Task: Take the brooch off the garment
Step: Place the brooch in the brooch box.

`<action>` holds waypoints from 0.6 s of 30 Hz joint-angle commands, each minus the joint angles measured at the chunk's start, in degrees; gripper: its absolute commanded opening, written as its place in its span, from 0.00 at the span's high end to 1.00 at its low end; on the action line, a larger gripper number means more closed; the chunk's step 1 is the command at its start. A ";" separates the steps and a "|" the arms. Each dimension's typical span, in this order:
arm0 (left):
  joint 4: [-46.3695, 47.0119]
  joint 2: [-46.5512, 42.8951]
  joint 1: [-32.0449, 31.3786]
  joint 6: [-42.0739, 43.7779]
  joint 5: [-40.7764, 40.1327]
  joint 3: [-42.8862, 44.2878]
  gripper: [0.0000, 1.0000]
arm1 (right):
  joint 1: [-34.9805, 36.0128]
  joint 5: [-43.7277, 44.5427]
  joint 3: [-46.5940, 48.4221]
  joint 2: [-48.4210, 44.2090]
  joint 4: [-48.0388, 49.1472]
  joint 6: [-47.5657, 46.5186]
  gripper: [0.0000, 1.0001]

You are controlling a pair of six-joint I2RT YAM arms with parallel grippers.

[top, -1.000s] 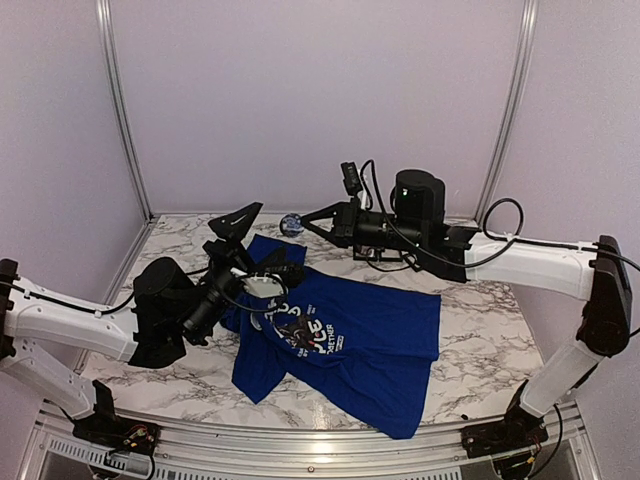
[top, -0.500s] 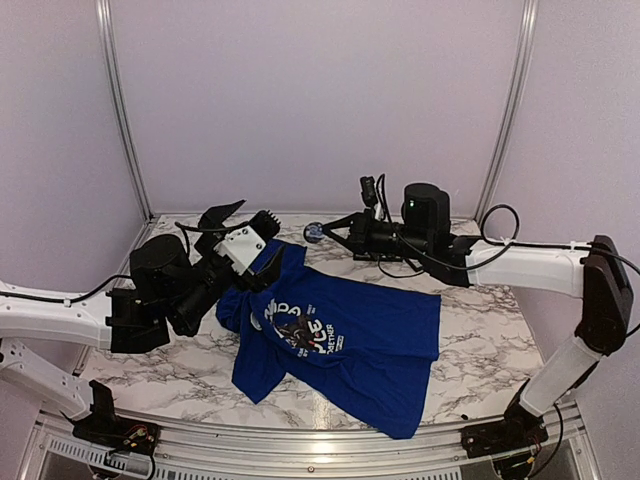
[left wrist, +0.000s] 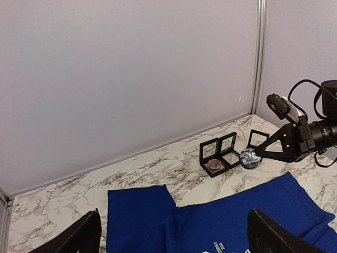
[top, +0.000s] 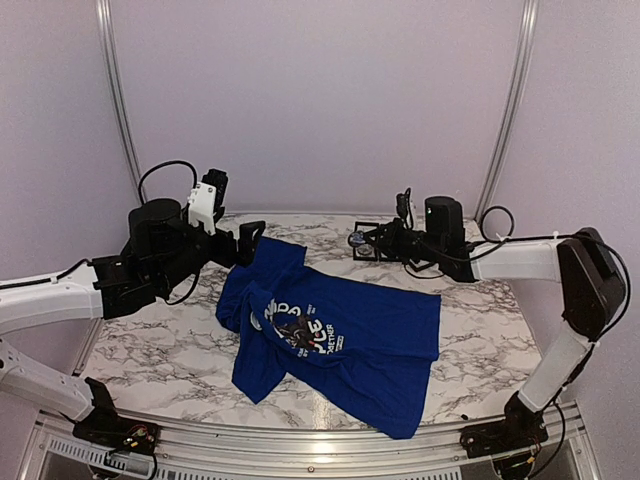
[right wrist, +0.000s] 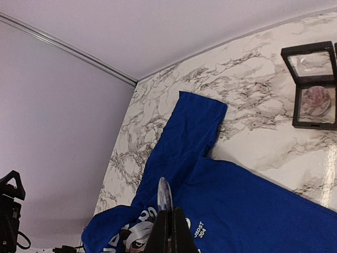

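Brooch (left wrist: 248,158): off the shirt (top: 340,335), pinched in the closed right hand (left wrist: 258,156), just beside the case (left wrist: 221,154).
Case: open on the table (top: 150,350), nearest the right hand.
Left hand (left wrist: 174,240): spread open, empty, well apart from the case.

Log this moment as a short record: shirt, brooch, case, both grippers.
shirt: blue, spread on the table
brooch: round, off the shirt, held beside the case
case: black, open, at the far side of the table
left gripper: open, holding nothing, near the shirt's far edge
right gripper: shut on brooch
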 commanded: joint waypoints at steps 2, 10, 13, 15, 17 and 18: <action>-5.02 -1.99 4.83 -12.87 10.17 1.23 0.01 | -4.68 -0.98 1.21 3.86 0.21 -2.61 1.00; -5.29 -1.86 6.76 -14.72 13.54 1.72 0.01 | -10.21 0.18 4.20 10.71 0.26 -5.23 1.00; -5.21 -1.40 6.88 -15.09 14.13 1.97 0.01 | -11.84 0.71 6.12 13.90 0.40 -5.56 1.00; -5.29 -1.18 6.86 -15.31 14.54 2.26 0.01 | -12.78 1.10 7.45 15.77 0.46 -5.58 1.00; -5.26 -1.12 6.88 -15.54 14.99 2.46 0.01 | -13.58 1.53 9.12 17.60 0.21 -5.67 1.00; -5.29 -1.21 6.88 -15.82 15.13 2.47 0.01 | -14.00 1.88 9.94 18.58 -0.15 -5.81 1.00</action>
